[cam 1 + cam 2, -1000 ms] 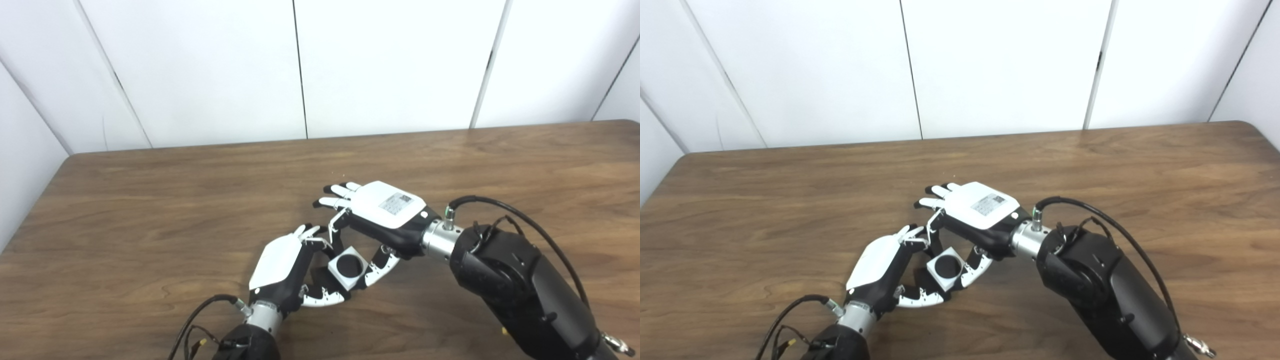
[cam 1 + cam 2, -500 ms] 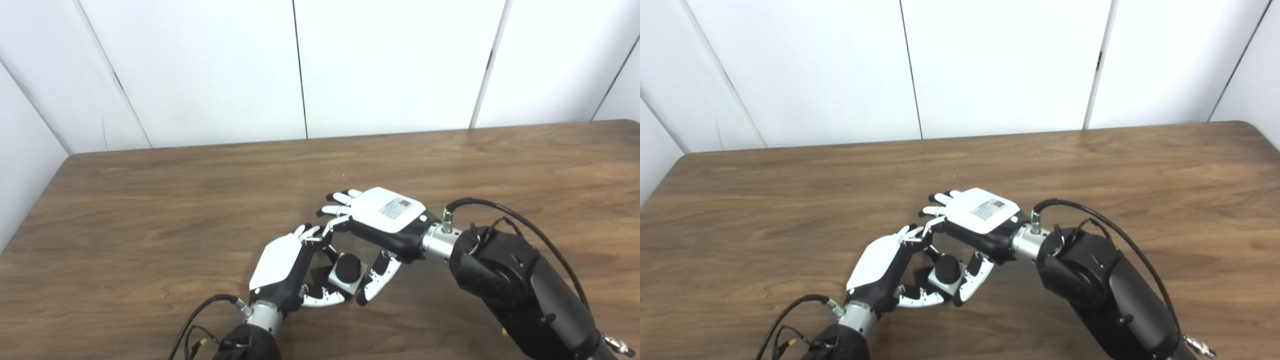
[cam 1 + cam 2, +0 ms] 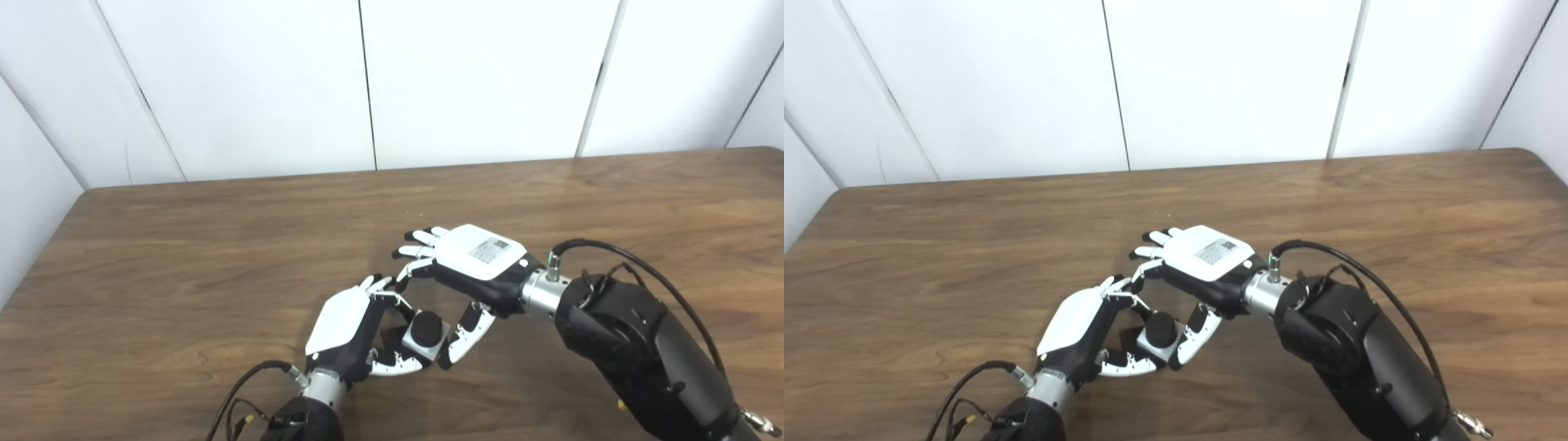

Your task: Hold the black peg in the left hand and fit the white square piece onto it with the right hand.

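My left hand [image 3: 344, 323] is shut on the black peg [image 3: 426, 327] low at the table's front centre. The peg's round top sticks up through the white square piece [image 3: 418, 346], which sits on the peg against the left hand's fingers and thumb. My right hand [image 3: 481, 258] hovers just above and to the right, palm down with its fingers spread and raised off the piece. Its thumb [image 3: 462, 340] hangs close to the piece's right side; whether it touches is unclear. The peg's lower part is hidden inside the piece and the left hand.
The brown wooden table [image 3: 184, 275] reaches to white wall panels at the back. Its left edge and rounded far corners are in view. Cables run along both forearms near the front edge.
The right hand lowered the white square piece onto the peg, so the peg top now pokes through it. It then opened and moved slightly right. The left hand stayed put.
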`<state>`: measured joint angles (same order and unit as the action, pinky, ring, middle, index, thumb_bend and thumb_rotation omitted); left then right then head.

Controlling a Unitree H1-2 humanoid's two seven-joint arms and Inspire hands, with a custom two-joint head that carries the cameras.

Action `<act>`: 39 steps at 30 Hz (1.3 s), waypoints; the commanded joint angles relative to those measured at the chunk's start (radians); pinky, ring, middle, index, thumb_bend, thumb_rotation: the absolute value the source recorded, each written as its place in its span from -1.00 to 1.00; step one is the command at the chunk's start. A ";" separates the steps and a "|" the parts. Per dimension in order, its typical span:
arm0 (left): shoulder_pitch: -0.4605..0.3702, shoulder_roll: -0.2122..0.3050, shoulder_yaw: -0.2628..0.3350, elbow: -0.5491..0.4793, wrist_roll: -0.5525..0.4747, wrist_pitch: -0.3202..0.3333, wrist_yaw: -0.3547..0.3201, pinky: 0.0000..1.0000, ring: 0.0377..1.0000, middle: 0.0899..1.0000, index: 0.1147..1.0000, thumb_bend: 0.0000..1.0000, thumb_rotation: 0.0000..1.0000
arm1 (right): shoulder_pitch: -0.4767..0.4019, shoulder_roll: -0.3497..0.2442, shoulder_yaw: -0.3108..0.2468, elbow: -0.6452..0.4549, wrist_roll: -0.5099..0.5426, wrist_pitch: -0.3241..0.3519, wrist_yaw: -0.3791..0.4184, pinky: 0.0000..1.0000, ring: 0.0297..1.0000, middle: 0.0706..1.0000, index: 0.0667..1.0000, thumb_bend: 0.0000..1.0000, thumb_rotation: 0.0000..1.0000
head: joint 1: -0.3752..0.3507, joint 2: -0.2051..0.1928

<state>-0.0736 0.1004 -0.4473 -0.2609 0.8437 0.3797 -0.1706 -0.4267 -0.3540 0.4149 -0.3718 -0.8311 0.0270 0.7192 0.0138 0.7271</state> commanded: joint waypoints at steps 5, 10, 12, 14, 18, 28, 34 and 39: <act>0.004 0.012 -0.004 0.031 -0.001 0.005 -0.032 0.93 0.96 0.82 -0.14 0.01 -0.81 | -0.059 0.007 -0.035 -0.047 0.012 0.014 -0.001 1.00 1.00 0.87 0.45 0.85 -0.29 | 0.000 -0.003; 0.000 0.017 -0.004 0.032 0.002 0.003 -0.034 0.92 0.95 0.81 -0.14 0.01 -0.81 | -0.064 0.012 -0.041 -0.045 0.006 0.012 -0.002 1.00 1.00 0.87 0.44 0.84 -0.29 | 0.001 -0.007; -0.001 0.018 -0.003 0.031 0.003 0.003 -0.033 0.92 0.94 0.80 -0.14 0.01 -0.81 | -0.059 0.014 -0.043 -0.045 0.006 0.012 -0.005 1.00 1.00 0.87 0.44 0.85 -0.30 | 0.001 -0.006; -0.002 0.019 -0.004 0.029 0.007 0.003 -0.032 0.92 0.94 0.80 -0.14 0.01 -0.81 | -0.054 0.016 -0.044 -0.047 0.007 0.016 -0.002 1.00 1.00 0.87 0.44 0.85 -0.31 | -0.001 -0.006; 0.001 0.016 -0.004 0.032 0.009 -0.005 -0.019 0.90 0.93 0.78 -0.14 0.01 -0.80 | -0.045 0.017 -0.045 -0.048 0.005 0.011 -0.006 1.00 1.00 0.86 0.44 0.85 -0.30 | -0.002 -0.006; 0.004 0.006 -0.001 0.034 0.005 -0.012 -0.011 0.91 0.93 0.77 0.18 0.44 -0.08 | -0.039 0.015 -0.052 -0.043 0.004 0.005 -0.010 1.00 1.00 0.87 0.44 0.84 -0.27 | -0.002 -0.002; 0.004 0.005 -0.002 0.029 0.015 -0.008 -0.013 0.90 0.93 0.77 0.24 0.48 -0.07 | -0.035 0.015 -0.053 -0.037 0.006 0.001 -0.014 1.00 1.00 0.87 0.44 0.85 -0.24 | 0.000 -0.003; 0.007 0.002 0.000 0.018 0.025 -0.008 -0.014 0.89 0.92 0.75 0.29 0.51 -0.08 | -0.039 0.016 -0.053 -0.038 0.001 0.007 -0.008 1.00 1.00 0.86 0.44 0.86 -0.24 | 0.002 -0.005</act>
<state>-0.0704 0.1040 -0.4465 -0.2403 0.8705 0.3678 -0.1647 -0.4282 -0.3401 0.3787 -0.3812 -0.8332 0.0335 0.7331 0.0138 0.7240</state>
